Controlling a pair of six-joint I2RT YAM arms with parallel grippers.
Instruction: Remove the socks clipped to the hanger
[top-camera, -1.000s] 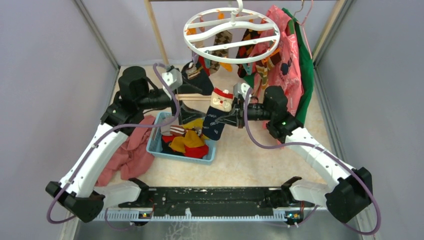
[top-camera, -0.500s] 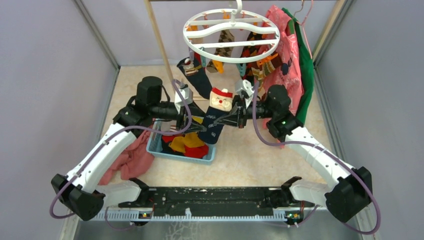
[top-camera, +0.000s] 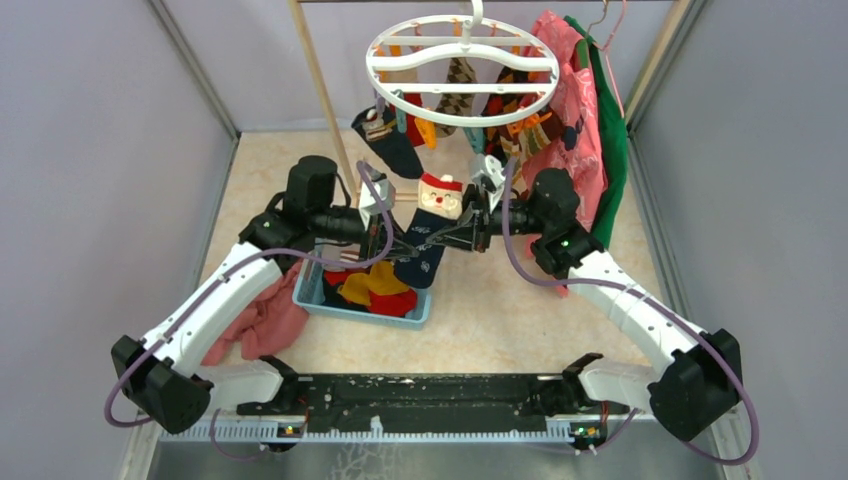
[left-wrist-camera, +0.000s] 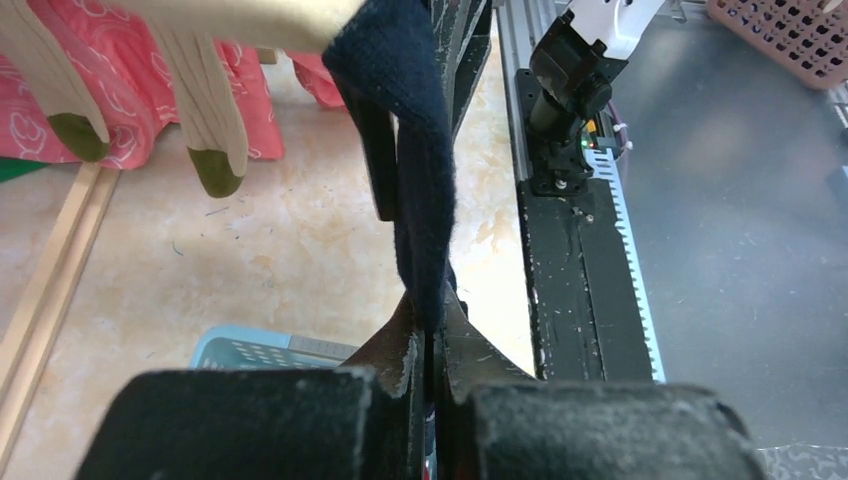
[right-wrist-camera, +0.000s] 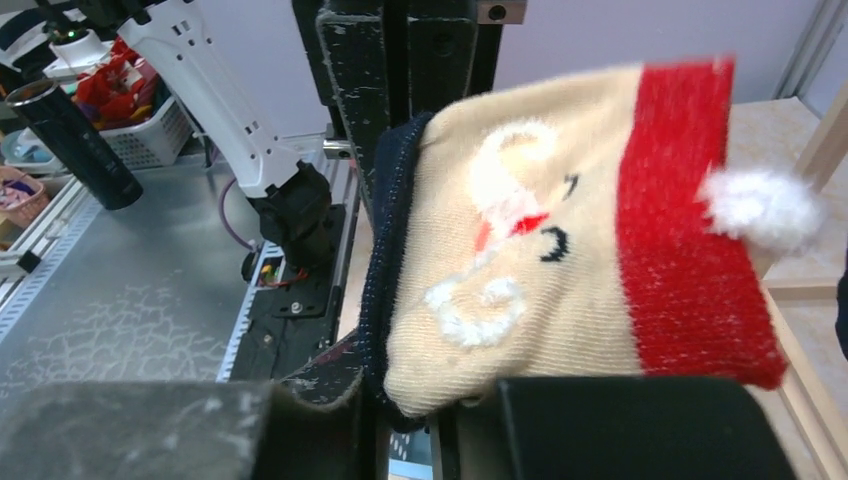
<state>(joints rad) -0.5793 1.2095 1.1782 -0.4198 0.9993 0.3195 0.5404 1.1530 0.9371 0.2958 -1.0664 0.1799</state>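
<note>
The white ring hanger (top-camera: 463, 62) hangs at the back with several socks (top-camera: 455, 95) clipped under it. A navy sock with a Santa face (top-camera: 441, 196) hangs free of it between my two grippers, above the basket's right end. My left gripper (top-camera: 404, 247) is shut on the sock's navy lower part (left-wrist-camera: 415, 150), pinching it at the fingertips (left-wrist-camera: 430, 318). My right gripper (top-camera: 438, 240) comes from the right. Its jaws stand slightly parted, and the sock's navy part just below the face still lies between them (right-wrist-camera: 405, 400).
A blue basket (top-camera: 312, 288) holding several loose socks sits below the grippers. A pinkish-red cloth heap (top-camera: 262, 315) lies left of it. Pink (top-camera: 575, 110) and green (top-camera: 612, 140) garments hang at the back right. A wooden pole (top-camera: 318, 85) stands left of the hanger.
My left arm came down beside the Santa sock and shut on it. My right gripper's jaws have parted a little. The hanger has swung slightly.
</note>
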